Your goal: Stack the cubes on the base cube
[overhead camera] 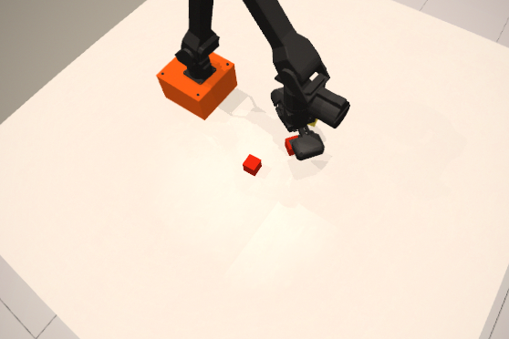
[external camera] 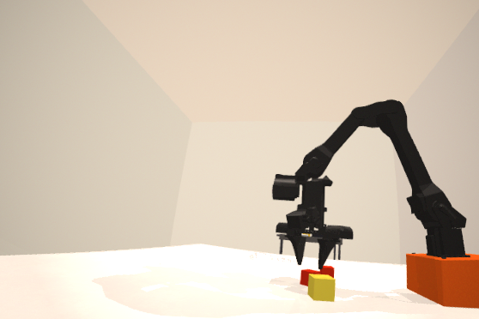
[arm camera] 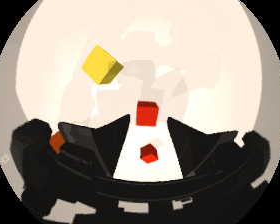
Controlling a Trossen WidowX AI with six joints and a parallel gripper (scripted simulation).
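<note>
The yellow cube (external camera: 321, 288) (arm camera: 97, 64), the larger one, stands on the table; in the top view only a sliver of it (overhead camera: 313, 123) shows behind the gripper. A red cube (overhead camera: 290, 146) (external camera: 306, 277) (arm camera: 147, 115) sits near it, partly hidden under the gripper in the top view. The other red cube (overhead camera: 252, 164) (external camera: 328, 270) (arm camera: 149, 154) lies apart on the far side from the yellow cube. My gripper (external camera: 310, 266) (arm camera: 149, 118) is open and empty, pointing down. Its fingertips hang just above the nearer red cube, which shows between them in the wrist view.
The orange base box (overhead camera: 195, 87) (external camera: 431, 279) (arm camera: 57, 142) carries the arm at the back left in the top view and at the right in the exterior view. A small dark side table (external camera: 340, 250) stands in the background behind the gripper.
</note>
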